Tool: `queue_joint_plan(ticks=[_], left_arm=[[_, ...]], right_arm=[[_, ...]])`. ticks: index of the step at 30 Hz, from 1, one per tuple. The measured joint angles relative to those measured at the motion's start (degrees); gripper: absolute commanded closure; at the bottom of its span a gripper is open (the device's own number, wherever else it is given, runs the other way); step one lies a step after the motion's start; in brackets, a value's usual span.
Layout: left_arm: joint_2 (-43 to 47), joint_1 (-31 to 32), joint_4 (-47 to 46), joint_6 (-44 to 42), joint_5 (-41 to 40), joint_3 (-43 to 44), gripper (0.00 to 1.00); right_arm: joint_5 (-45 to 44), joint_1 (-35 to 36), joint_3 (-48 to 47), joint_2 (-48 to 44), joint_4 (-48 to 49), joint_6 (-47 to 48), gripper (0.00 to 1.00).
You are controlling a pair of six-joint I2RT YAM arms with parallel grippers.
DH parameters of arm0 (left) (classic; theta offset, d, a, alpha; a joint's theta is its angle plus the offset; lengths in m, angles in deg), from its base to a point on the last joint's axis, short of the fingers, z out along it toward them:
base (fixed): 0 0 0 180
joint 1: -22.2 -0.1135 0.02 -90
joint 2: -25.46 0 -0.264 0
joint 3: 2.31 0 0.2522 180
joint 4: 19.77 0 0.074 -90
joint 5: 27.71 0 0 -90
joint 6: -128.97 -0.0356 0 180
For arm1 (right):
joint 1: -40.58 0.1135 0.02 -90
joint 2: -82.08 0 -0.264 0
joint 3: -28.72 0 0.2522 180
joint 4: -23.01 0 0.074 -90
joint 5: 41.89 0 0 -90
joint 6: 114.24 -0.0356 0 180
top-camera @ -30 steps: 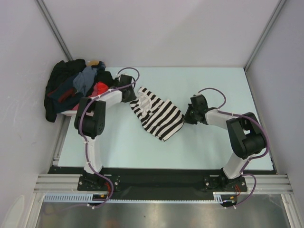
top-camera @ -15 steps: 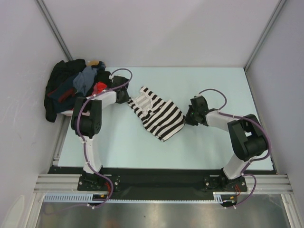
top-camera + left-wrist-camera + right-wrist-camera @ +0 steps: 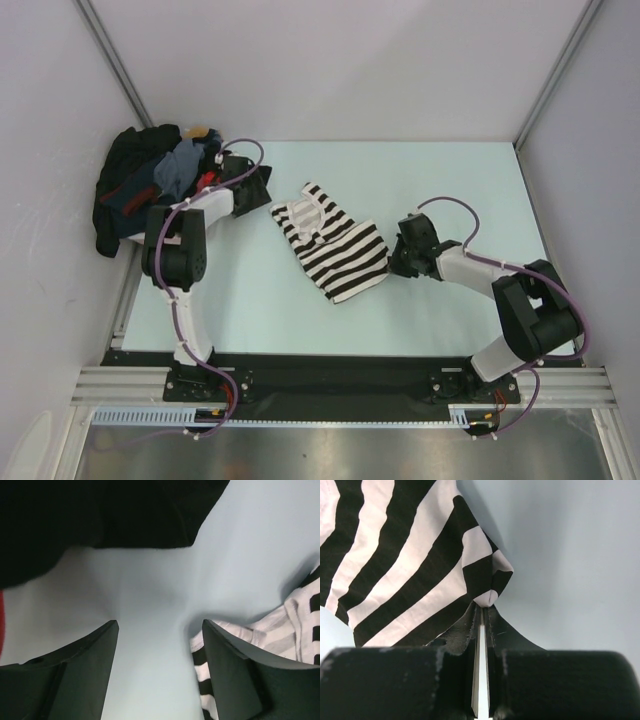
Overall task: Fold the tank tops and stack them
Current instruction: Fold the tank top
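A: Whereabouts of striped tank top point(image 3: 330, 243)?
B: Lies rumpled at middle of table point(image 3: 450, 180), not yet folded. Pinched at one hem corner by right gripper point(image 3: 481, 611), clamped tight on the cloth, likely for pulling flat.
A: And left gripper point(image 3: 160, 630)?
B: Gapes wide, holds nothing. Hovers over bare surface between top and dark clothes heap point(image 3: 150, 190), probably seeking a second corner.

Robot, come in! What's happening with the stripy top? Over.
Right gripper shut on striped top's corner. Left gripper open, empty, at its other end. Top not folded yet. Clothes pile beside left gripper, not blocking.
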Motion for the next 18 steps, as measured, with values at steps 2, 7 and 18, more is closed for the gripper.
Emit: queue_joint_plan(ticks=[2, 7, 18], left_arm=[[0.90, 0.00, -0.66, 0.04, 0.13, -1.73, 0.26], [8.33, 0.94, -0.92, 0.42, 0.28, -10.45, 0.26], [39.74, 22.53, -4.22, 6.86, -2.43, -36.17, 0.28]], right_arm=[[-0.22, 0.31, -0.13, -0.09, -0.28, 0.04, 0.96], [-0.55, 0.17, -2.25, 0.17, -2.43, 0.66, 0.66], [1.05, -2.84, -2.69, -1.36, -2.69, 2.58, 0.52]])
